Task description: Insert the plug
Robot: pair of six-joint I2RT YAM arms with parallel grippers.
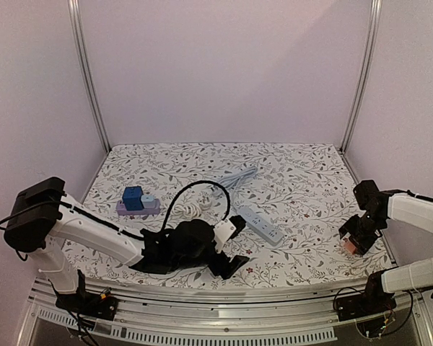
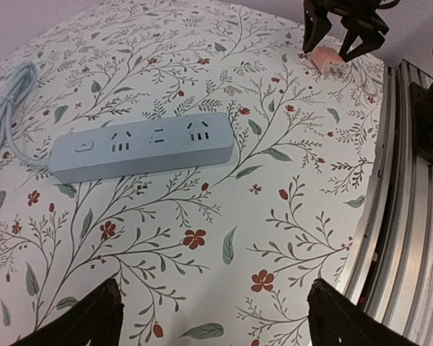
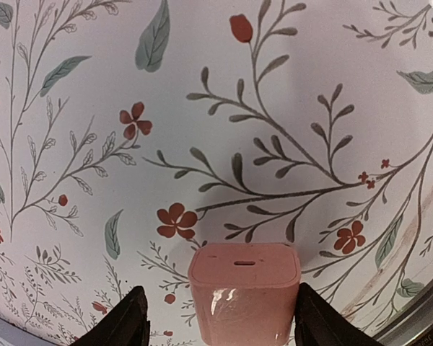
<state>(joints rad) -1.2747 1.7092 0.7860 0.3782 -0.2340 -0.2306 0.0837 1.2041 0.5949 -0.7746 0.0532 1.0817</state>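
Floral tablecloth [image 1: 303,180], pale pink walls [image 1: 224,65], aluminium corner posts [image 1: 89,72], blue power strip [image 1: 260,224]

The plug [image 3: 244,292] was salmon pink, the power strip [image 2: 141,144] pale blue-grey, and the tabletop [image 2: 310,144] white with grey-green leaves (and small red flowers).

left arm [image 1: 94,232], right arm [image 1: 418,209]: white links are joined by black joints | left gripper [image 1: 235,245]: black | bases [image 1: 94,303] are bolted at rail [image 1: 216,294]
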